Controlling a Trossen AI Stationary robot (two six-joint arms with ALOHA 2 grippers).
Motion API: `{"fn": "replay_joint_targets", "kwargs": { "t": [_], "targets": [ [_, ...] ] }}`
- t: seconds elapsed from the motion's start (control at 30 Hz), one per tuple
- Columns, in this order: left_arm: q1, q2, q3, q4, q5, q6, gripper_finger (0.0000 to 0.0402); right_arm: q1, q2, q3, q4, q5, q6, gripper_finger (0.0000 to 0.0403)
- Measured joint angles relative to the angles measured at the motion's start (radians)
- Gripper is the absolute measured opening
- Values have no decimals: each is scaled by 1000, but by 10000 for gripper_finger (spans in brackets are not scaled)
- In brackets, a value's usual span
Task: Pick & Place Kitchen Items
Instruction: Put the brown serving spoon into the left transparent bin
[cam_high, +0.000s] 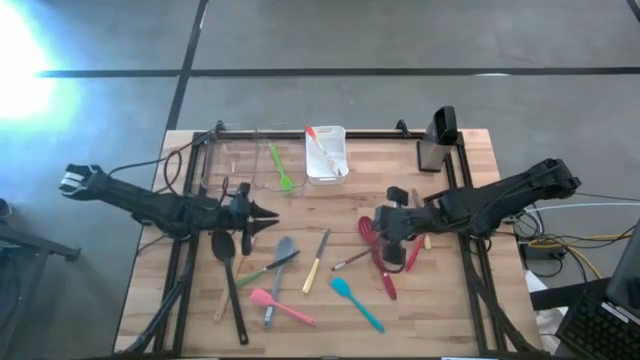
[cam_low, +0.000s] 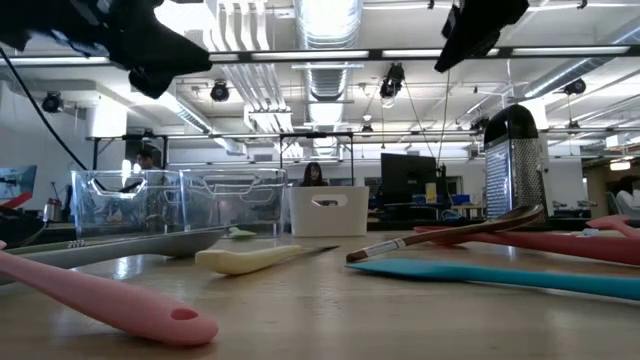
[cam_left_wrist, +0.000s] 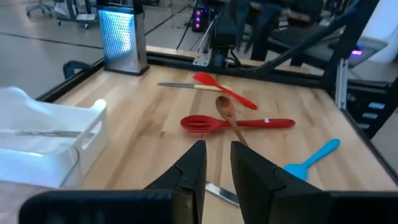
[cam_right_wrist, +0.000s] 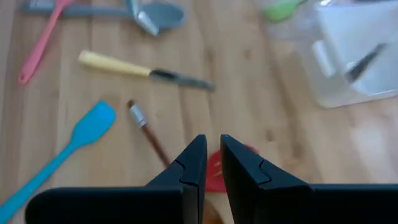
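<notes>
Several slim utensils lie flat on the wooden table: a black ladle (cam_high: 226, 250), grey spatula (cam_high: 283, 250), pink spatula (cam_high: 276, 303), teal spatula (cam_high: 355, 300), yellow-handled knife (cam_high: 318, 262), small brush (cam_high: 350, 262) and red utensils (cam_high: 385, 268). A green spatula (cam_high: 282, 170) lies in the clear bin (cam_high: 235, 160). Another utensil rests in the white bin (cam_high: 327, 155). My left gripper (cam_high: 268, 214) hovers slightly open and empty above the ladle's far end. My right gripper (cam_high: 385, 226) hovers shut and empty over the red utensils (cam_right_wrist: 214, 167).
A box grater (cam_high: 437, 140) stands at the far right of the table. The two bins sit along the far edge. A black frame rail (cam_high: 330, 133) borders the table. Bare wood (cam_high: 330, 205) shows between the two grippers. People sit in the room beyond the table.
</notes>
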Motion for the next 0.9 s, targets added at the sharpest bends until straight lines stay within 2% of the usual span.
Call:
{"fn": "replay_joint_targets", "kwargs": {
  "t": [0.2,0.5,0.7,0.9],
  "targets": [
    [0,-1,-46,63,-2,-38,73,0,183,103,-179,-82,23,60],
    [0,-4,-27,65,-1,8,73,-3,432,276,-403,-103,-4,148],
    [0,-5,-26,66,0,34,73,-2,541,352,-419,-145,-120,185],
    [0,-5,-26,67,0,50,73,-3,607,363,-421,-172,-179,191]
  ]
}}
